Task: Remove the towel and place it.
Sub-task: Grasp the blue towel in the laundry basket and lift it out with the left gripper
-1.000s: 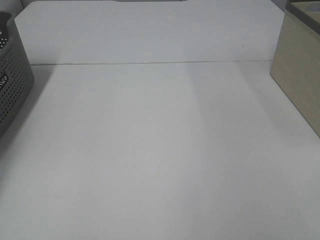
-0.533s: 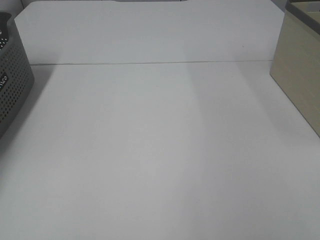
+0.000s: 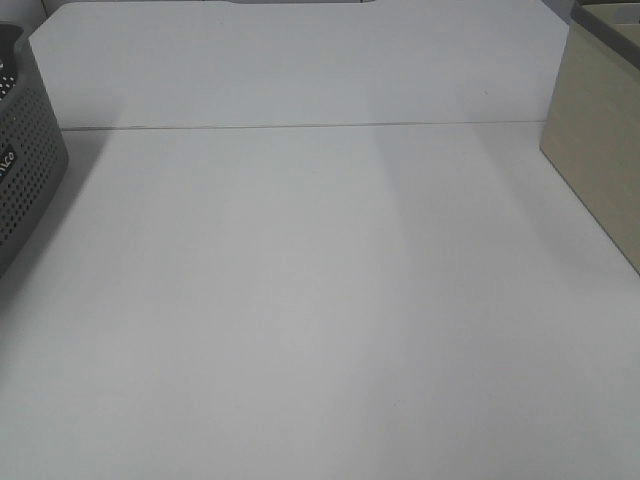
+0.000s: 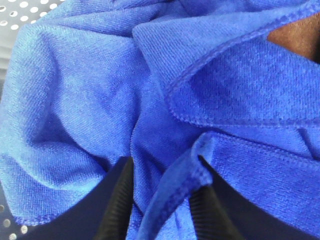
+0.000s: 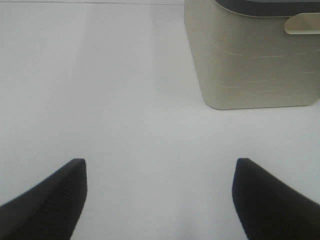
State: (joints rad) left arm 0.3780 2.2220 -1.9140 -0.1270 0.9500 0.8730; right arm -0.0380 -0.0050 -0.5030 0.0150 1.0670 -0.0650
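The towel (image 4: pixel 90 100) is a deep blue plush cloth that fills the left wrist view, bunched in folds, with a stitched hem showing. It lies in a perforated grey basket, whose holes show at the frame's corner (image 4: pixel 20 12). My left gripper (image 4: pixel 160 205) has its black fingers (image 4: pixel 117 200) close together, with a fold of the towel's edge pinched between them. My right gripper (image 5: pixel 160 200) is open and empty well above the bare white table (image 5: pixel 125 100). Neither gripper nor the towel shows in the exterior high view.
The grey perforated basket (image 3: pixel 25 150) stands at the table's left edge. A beige bin (image 3: pixel 600 150) stands at the right edge; in the right wrist view it (image 5: pixel 250 60) is ahead of my right gripper. A white back panel (image 3: pixel 300 60) closes the far side.
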